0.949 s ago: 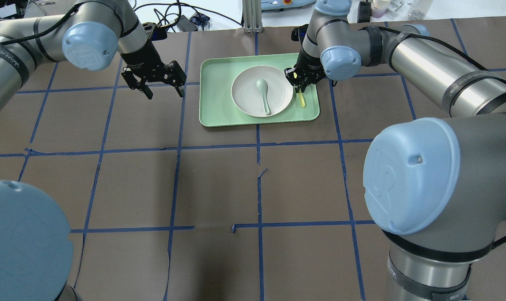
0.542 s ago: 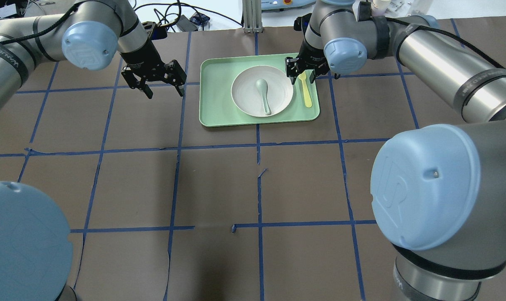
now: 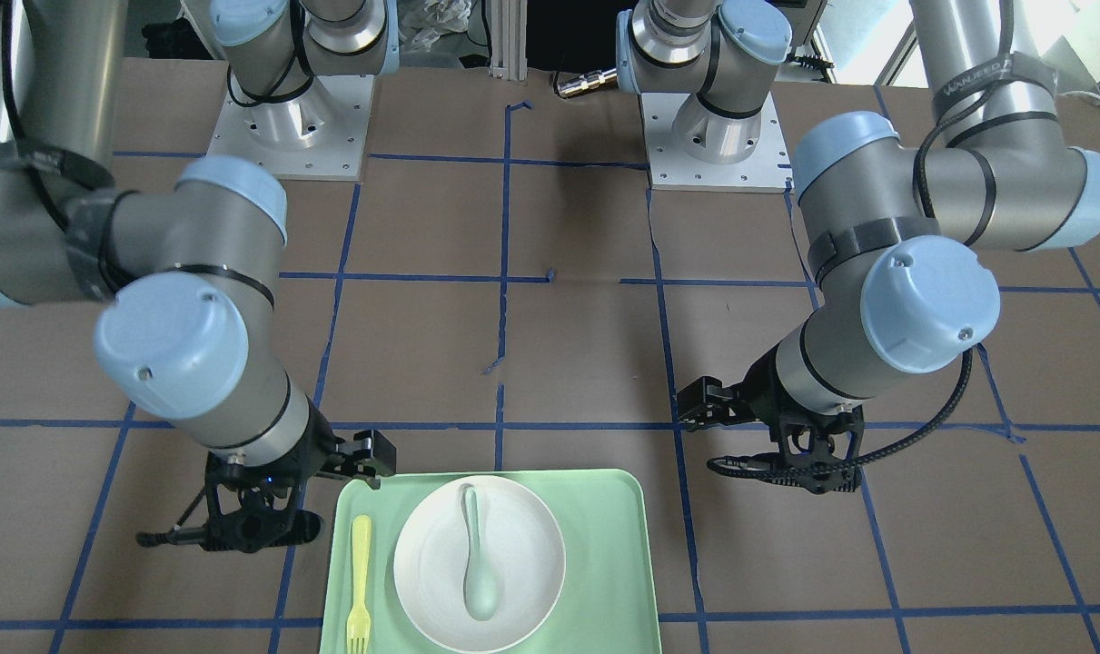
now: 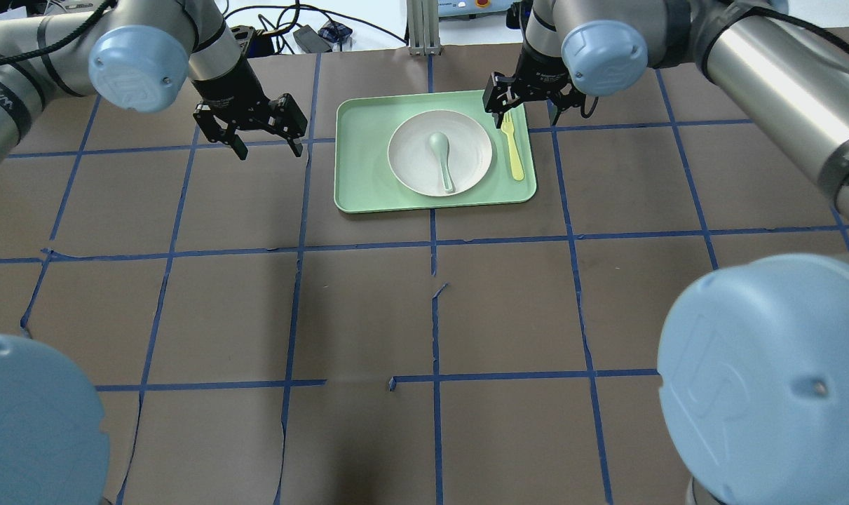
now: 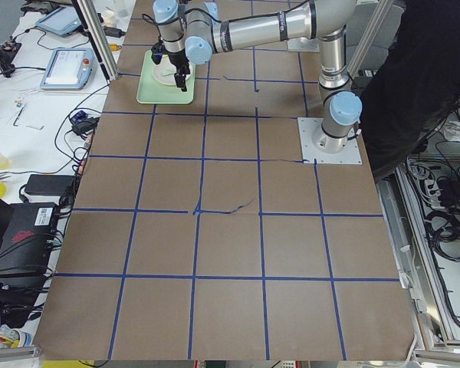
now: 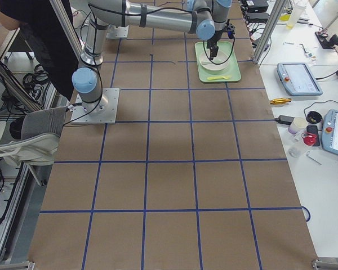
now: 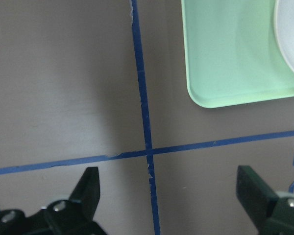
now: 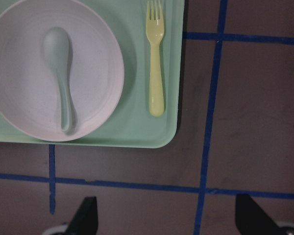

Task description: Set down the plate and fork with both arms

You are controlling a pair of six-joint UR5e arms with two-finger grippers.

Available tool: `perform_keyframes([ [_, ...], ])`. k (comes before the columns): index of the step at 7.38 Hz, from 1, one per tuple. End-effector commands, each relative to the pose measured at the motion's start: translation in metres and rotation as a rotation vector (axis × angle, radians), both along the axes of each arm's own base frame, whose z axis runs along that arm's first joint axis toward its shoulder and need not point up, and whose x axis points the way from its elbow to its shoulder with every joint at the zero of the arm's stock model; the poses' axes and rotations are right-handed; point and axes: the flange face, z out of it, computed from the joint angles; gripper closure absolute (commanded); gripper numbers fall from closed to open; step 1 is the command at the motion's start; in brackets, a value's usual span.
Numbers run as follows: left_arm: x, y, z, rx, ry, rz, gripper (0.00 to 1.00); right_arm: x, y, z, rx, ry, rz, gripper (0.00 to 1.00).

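1. Finding the black two-finger left end effector (image 4: 268,146) spread wide and empty, above bare brown tabletop (image 4: 368,315) near the left edge of the rectangular mint-green plastic tray (image 4: 357,165), outside it.
2. Sitting in the tray's middle: round, shallow off-white matte plate (image 4: 410,147), with a pale grey-green spoon (image 4: 442,160) lying in it. Judged stiff, fairly light, smooth, possibly breakable. Best pinched at the thin rim and kept level so the spoon stays put.
3. Lying flat on the tray just right of the plate, not touching it, tines away from the robot: slim yellow-green plastic fork (image 4: 513,151). Probably very light, rigid and slick, low against the tray floor. Best gripped across the narrow handle near mid-length.
4. Hanging over the fork's tine end: black right end effector (image 4: 526,116), jaws wide apart, gripping nothing.
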Motion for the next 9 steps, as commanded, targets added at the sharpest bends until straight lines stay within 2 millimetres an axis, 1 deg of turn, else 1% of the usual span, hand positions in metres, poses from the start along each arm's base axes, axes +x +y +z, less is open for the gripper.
perform_keyframes([
  [1, -0.011, 0.034, 0.044, 0.013, -0.028, 0.096, 0.0, -0.009, 0.066, 0.055, 0.069, 0.043, 0.001, 0.0],
  [2, -0.026, 0.047, 0.059, -0.008, -0.032, 0.124, 0.0, -0.007, 0.088, 0.054, 0.087, 0.036, 0.006, 0.0],
  [3, -0.039, 0.06, 0.064, -0.013, -0.034, 0.131, 0.0, -0.006, 0.098, 0.05, 0.096, 0.041, -0.003, 0.0],
  [4, -0.041, 0.071, 0.06, -0.004, -0.035, 0.127, 0.0, -0.007, 0.097, 0.054, 0.086, 0.047, -0.01, 0.0],
  [5, -0.042, 0.079, 0.062, -0.007, -0.035, 0.125, 0.0, -0.006, 0.096, 0.059, 0.074, 0.044, -0.011, 0.0],
  [6, -0.042, 0.079, 0.058, 0.001, -0.034, 0.125, 0.0, -0.005, 0.099, 0.071, 0.053, 0.039, -0.01, 0.0],
  [7, -0.042, 0.082, 0.068, -0.017, -0.033, 0.125, 0.0, -0.006, 0.1, 0.073, 0.051, 0.043, -0.011, 0.0],
  [9, -0.043, 0.085, 0.073, -0.025, -0.031, 0.126, 0.0, -0.006, 0.098, 0.073, 0.047, 0.043, -0.01, 0.0],
])
